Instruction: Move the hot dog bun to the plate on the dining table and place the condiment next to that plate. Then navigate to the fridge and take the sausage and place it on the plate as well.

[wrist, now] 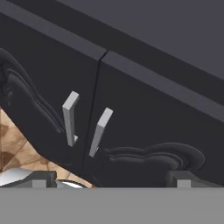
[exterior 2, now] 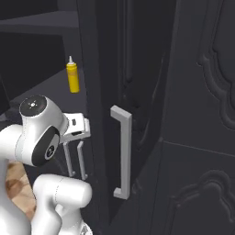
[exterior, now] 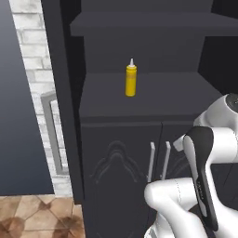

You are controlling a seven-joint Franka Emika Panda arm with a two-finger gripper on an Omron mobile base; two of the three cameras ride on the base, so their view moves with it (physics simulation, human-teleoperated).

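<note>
The condiment [exterior: 131, 81], a yellow squeeze bottle with a pointed nozzle, stands upright on the dark counter [exterior: 162, 100] inside a black cabinet niche; it also appears as the condiment [exterior 2: 72, 77] in the right base view. My gripper [wrist: 111, 179] is open with nothing between its tips. It sits low in front of the counter, facing the lower cabinet doors, well below and to the right of the bottle. The hot dog bun, plate, dining table, fridge and sausage are out of view.
Two pale vertical handles [wrist: 70, 118] [wrist: 100, 131] sit on the lower cabinet doors just ahead of the hand. A tall black cabinet door with a long handle [exterior 2: 123, 156] stands close on the right. A white brick wall [exterior: 32, 60] and brown tiled floor [exterior: 37, 216] lie to the left.
</note>
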